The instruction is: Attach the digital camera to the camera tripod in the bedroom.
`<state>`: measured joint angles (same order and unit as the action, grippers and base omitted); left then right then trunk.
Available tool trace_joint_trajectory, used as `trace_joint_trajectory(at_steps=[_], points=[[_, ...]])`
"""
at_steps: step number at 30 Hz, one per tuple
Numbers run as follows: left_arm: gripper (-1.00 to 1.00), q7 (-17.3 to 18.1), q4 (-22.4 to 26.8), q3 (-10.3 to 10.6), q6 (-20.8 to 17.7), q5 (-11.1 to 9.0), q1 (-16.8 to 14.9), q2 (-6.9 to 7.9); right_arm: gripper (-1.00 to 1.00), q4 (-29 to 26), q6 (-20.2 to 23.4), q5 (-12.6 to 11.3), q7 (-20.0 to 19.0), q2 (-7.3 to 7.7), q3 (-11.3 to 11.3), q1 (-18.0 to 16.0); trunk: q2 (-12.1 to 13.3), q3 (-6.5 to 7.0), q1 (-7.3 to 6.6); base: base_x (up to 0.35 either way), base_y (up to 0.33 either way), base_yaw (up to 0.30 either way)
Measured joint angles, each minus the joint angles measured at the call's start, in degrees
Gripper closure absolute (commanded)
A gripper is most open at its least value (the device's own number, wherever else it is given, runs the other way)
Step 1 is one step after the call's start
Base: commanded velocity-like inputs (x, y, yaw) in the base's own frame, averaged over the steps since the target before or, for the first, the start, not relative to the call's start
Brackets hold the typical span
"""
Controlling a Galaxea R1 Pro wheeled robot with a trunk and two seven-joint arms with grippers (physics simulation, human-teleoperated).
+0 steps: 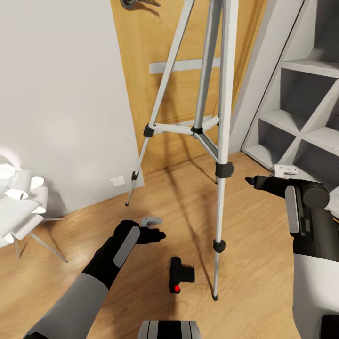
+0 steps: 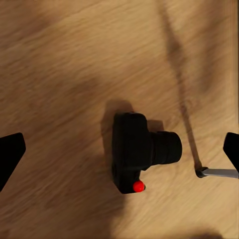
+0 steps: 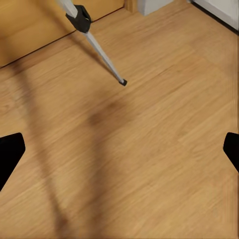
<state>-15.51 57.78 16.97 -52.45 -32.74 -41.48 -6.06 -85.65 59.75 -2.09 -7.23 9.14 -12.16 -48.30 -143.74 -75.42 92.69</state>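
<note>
Head view: robot base edge lowest in frame; just beyond it digital camera [image 1: 179,280] on wood floor [image 1: 263,245], beside near foot of camera tripod [image 1: 221,169]. Left gripper [image 1: 157,234] nearer camera, hovering above and slightly behind it; right gripper [image 1: 252,181] well apart, past tripod leg.

Left wrist view: camera [image 2: 142,152] lies almost centred between spread fingertips [image 2: 11,154], nothing held; lens axis runs toward tripod foot [image 2: 200,173].

Right wrist view: jaws wide, empty, over bare floor; tripod leg [image 3: 97,45] ahead.

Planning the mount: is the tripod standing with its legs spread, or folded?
Spread. In the head view the tripod stands upright on the wood floor, its three legs splayed apart and braced midway by struts.
</note>
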Motion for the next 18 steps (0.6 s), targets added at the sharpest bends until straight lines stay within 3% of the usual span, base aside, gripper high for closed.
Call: trace_joint_trajectory(at_steps=[8,18], points=[[-1.00,0.0,0.0,0.0,0.0,-0.1,0.0,0.10,-1.00,0.0,0.0,0.1,0.0,-0.02,0.0,0.0,0.0,0.25,0.00,0.001,0.078,-0.062],[-1.00,0.0,-0.1,0.0,0.0,-0.1,0.0,0.13,-1.00,0.1,0.0,0.1,0.0,-0.01,0.0,0.0,0.0,0.32,0.00,0.000,0.233,-0.048]])
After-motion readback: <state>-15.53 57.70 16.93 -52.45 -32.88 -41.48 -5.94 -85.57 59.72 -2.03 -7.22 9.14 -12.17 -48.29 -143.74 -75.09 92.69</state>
